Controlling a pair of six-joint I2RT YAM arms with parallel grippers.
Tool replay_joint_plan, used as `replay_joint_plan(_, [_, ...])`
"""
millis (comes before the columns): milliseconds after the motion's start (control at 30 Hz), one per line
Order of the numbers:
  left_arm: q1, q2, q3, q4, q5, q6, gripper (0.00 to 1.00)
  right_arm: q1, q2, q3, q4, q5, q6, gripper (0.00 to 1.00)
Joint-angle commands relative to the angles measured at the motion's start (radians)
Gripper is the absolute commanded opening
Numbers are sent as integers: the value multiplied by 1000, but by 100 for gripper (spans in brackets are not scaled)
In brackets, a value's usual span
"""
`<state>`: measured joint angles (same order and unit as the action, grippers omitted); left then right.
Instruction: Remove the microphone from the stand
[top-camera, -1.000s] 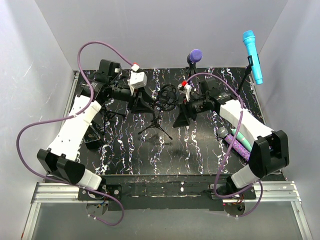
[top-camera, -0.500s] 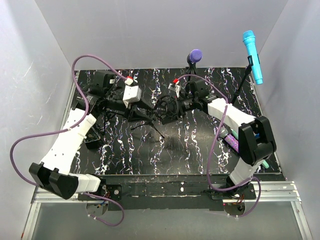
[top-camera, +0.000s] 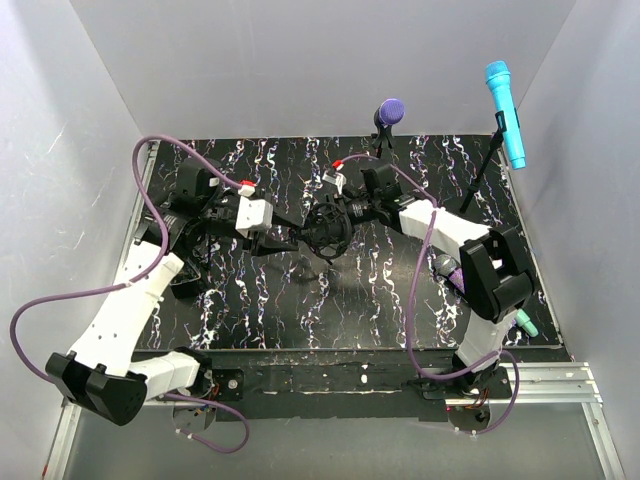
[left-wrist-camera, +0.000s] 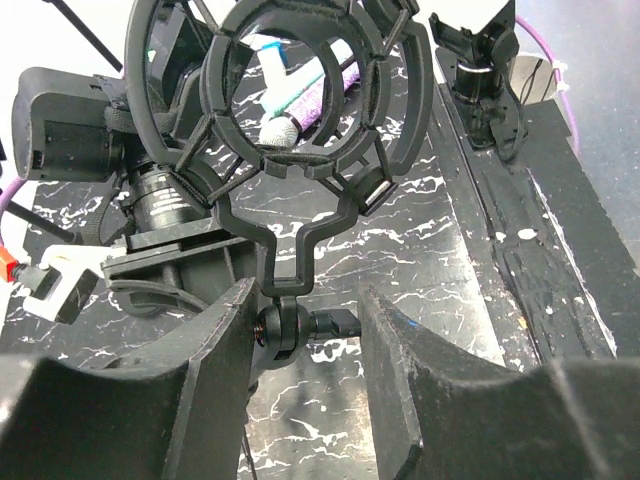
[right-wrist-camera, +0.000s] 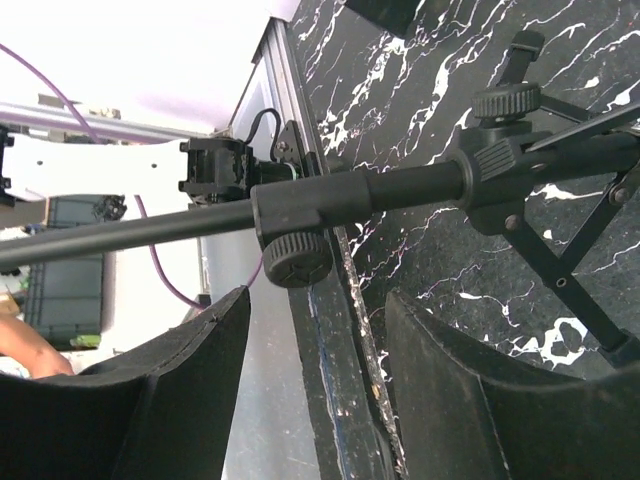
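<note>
A black tripod stand (top-camera: 312, 262) stands mid-table and carries a black ring-shaped shock mount (top-camera: 325, 228). In the left wrist view the mount's ring (left-wrist-camera: 290, 150) is empty. My left gripper (top-camera: 288, 238) comes in from the left. Its fingers press both sides of the swivel joint (left-wrist-camera: 282, 326) under the ring, with the gripper (left-wrist-camera: 305, 322) centred on it. My right gripper (top-camera: 338, 212) sits just right of the mount, open and empty. In the right wrist view the gripper (right-wrist-camera: 318, 300) has the stand's pole (right-wrist-camera: 400, 188) and clamp knob (right-wrist-camera: 296, 258) just beyond its fingertips.
A cyan microphone (top-camera: 505, 113) sits on a stand at the back right. A purple microphone (top-camera: 390, 110) stands at the back. A purple glitter microphone (top-camera: 472, 288) and a green one (top-camera: 525, 325) lie at the right. Grey walls enclose the table.
My left gripper has moved towards the near side and my right gripper left towards the centre. The shock mount and stand have shifted nearer and left with them.
</note>
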<state>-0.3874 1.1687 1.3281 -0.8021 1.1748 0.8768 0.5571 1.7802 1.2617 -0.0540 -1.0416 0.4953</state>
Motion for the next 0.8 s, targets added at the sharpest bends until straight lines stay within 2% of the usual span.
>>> replay_joint_plan(0, [2, -41, -15, 47, 26, 79, 0, 9, 48, 42, 75, 8, 78, 63])
replay_joint_plan(233, [2, -56, -35, 40, 29, 83, 0, 10, 79, 54, 126, -32, 141, 64])
replay_joint_plan(667, [4, -72, -78, 44, 13, 99, 0, 10, 116, 51, 184, -67, 196, 44])
replay_joint_plan(767, [4, -84, -98, 49, 11, 135, 0, 17, 123, 62, 174, -69, 189, 43])
